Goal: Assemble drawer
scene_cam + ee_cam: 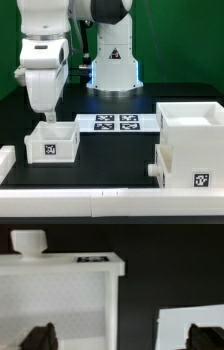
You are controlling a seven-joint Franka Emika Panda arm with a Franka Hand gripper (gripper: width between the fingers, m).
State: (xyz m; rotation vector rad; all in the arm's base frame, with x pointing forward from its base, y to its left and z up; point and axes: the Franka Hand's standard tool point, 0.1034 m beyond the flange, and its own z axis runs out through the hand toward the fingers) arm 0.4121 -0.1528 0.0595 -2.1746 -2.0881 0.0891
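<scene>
Jaws: spread wide, nothing between them. In the wrist view the two dark fingers (40,336) stand well apart. The gripper (122,336) has its midline about over one side wall of the small knobbed tray (60,297).

One finger shows in front of the tray's white face. The other shows in front of a separate white corner piece (190,317) that I cannot identify from this view, with dark worktop in the gap between.

Judgement: this spacing suits a pinch on that one wall rather than a grasp across the whole tray. No contact is visible yet.

The tray's knob (30,245) is on the side away from the fingers, with a tag (92,259) on the knobbed front beside it. Approaching over a side wall probably leaves the knobbed front free to trail when the tray is slid in.

Layout, exterior view:
- The small tray sits open side up near the worktop edge at the exterior view's left, a little back from the near edge.
- The large open-sided shell (190,125) stands at the near corner on the exterior view's right, well apart from the tray.
- A second tray (185,172) lies low against the shell, knob toward the exterior view's left. I cannot tell whether it is seated inside.
- The marker board (115,122) lies flat between the small tray and the shell, toward the far edge.

Arm pose: the wrist is vertical with the hand pointing straight down, fingertips just above the small tray's rim. The upper links rise and fold back toward the base at the far edge.

Stage, by judgement: early, since the small tray is not yet lifted and is far from the shell.
</scene>
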